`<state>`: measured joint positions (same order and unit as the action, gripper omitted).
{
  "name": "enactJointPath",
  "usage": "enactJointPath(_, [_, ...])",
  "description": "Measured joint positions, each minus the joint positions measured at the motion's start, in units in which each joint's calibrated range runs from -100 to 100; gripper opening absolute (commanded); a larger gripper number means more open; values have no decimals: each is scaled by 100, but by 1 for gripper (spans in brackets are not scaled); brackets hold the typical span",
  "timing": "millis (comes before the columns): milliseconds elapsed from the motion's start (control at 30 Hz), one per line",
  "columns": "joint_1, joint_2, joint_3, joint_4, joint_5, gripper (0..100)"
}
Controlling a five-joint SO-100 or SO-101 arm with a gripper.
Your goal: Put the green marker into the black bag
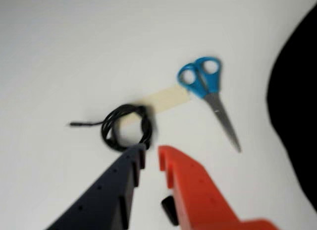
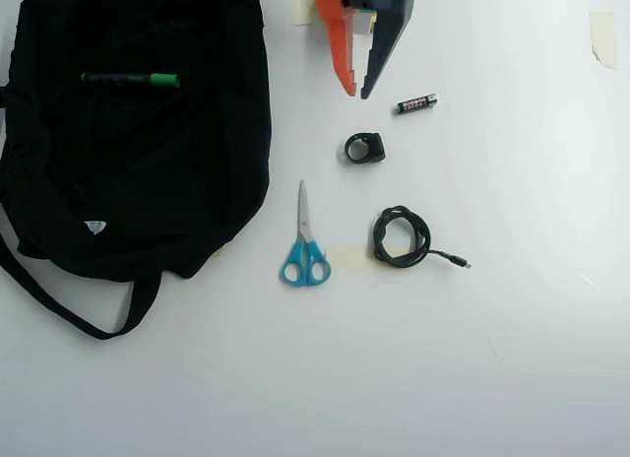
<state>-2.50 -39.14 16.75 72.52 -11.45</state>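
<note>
The end effector (image 2: 356,91) hangs at the 12 o'clock edge of the overhead view, its orange and dark blue fingers parted to a moderate gap and holding nothing; the wrist view (image 1: 151,153) shows bare worktop between the tips.

The green marker (image 2: 130,80) lies flat on the black bag (image 2: 148,181) near the bag's upper part, at about 9 o'clock from the end effector and well apart from it. Whether it sits inside an opening or merely on top of the fabric cannot be told, since black cloth hides any seam.

If it still has to be picked up, the main risk is the soft fabric. Fingers closing on a slim barrel may pinch cloth with it, or press it down into a fold so it rolls away. The dark barrel against black cloth also makes it easy to misjudge; only the green cap stands out. In the wrist view the bag (image 1: 297,106) shows only as a dark mass at 3 o'clock, and the marker is not seen there.

Other things lie on the white worktop (image 2: 512,359): an AAA battery (image 2: 416,104) just beside the blue finger at 4 o'clock, a small black ring-like piece (image 2: 364,148) at 6 o'clock, blue-handled scissors (image 2: 305,250), a coiled black cable (image 2: 401,237), and tape patches (image 2: 346,257). None of them stands between the end effector and the bag, though a careless swing could knock the battery.
</note>
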Motion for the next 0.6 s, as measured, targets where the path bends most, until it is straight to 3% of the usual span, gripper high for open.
enactJointPath(600, [-448, -3263, 3483, -249, 405, 2])
